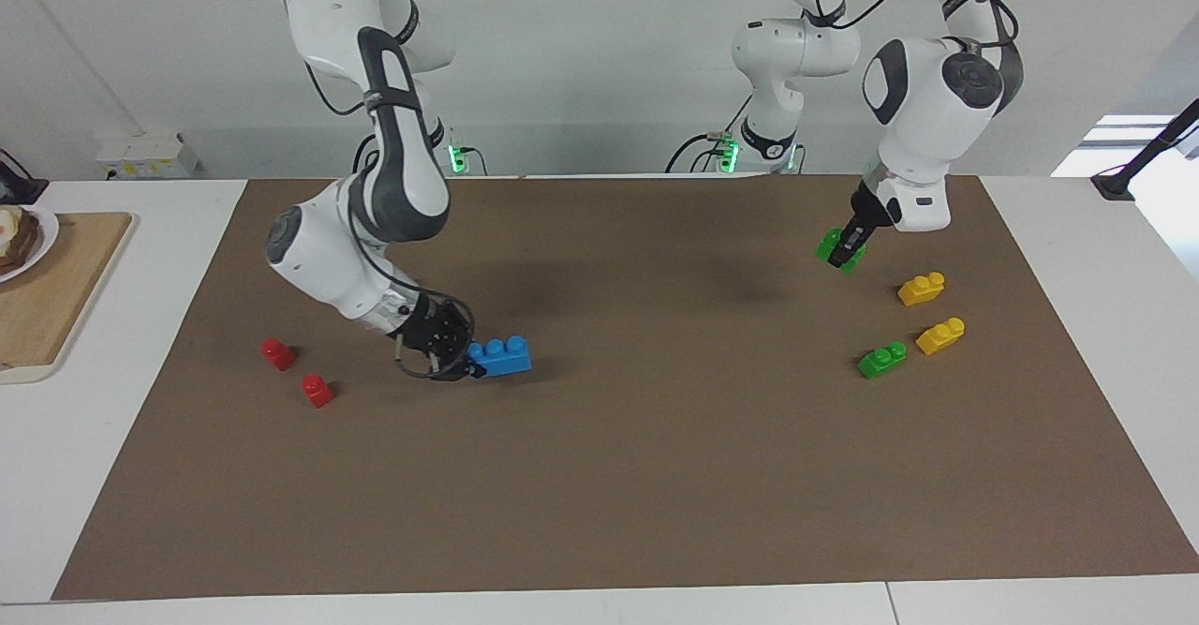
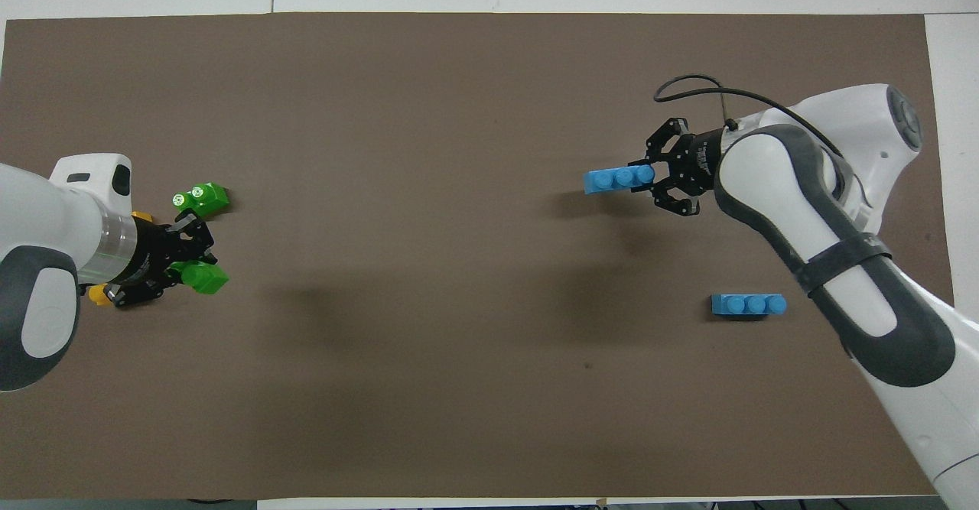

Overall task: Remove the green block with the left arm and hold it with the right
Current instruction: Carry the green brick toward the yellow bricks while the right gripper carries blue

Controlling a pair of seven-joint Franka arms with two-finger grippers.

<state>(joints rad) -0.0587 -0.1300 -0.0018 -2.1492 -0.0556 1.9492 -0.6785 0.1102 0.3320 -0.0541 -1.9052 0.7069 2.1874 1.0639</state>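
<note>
Two arms work over a brown mat (image 1: 599, 475) that covers most of a white table (image 1: 122, 475), and the mat serves as the landmark here. At the left arm's end of the mat the left gripper (image 1: 851, 248) hangs in the air with its fingers closed on a green block (image 1: 832, 245), lifted clear of the surface; in the overhead view that block (image 2: 200, 277) shows just past the fingertips. Below and around it on the mat lie a second green block (image 1: 882, 360) and two yellow blocks (image 1: 922, 289) (image 1: 940, 335), set close together but apart from one another, all near the mat's end edge. At the right arm's end of the mat the right gripper (image 1: 466, 355) sits low, clamped on one end of a blue block (image 1: 501, 357), which sticks out toward the mat's middle. Another blue block (image 2: 749, 305) lies on the mat in the overhead view, nearer to the robots. Two red blocks (image 1: 277, 353) (image 1: 318, 390) rest near the mat's end edge on that same side. Most of the mat's middle and its edge farthest from the robots is bare brown surface. Off the mat, on the white table at the right arm's end, sits a wooden board (image 1: 56, 297) with a plate (image 1: 33, 236) at its corner.
</note>
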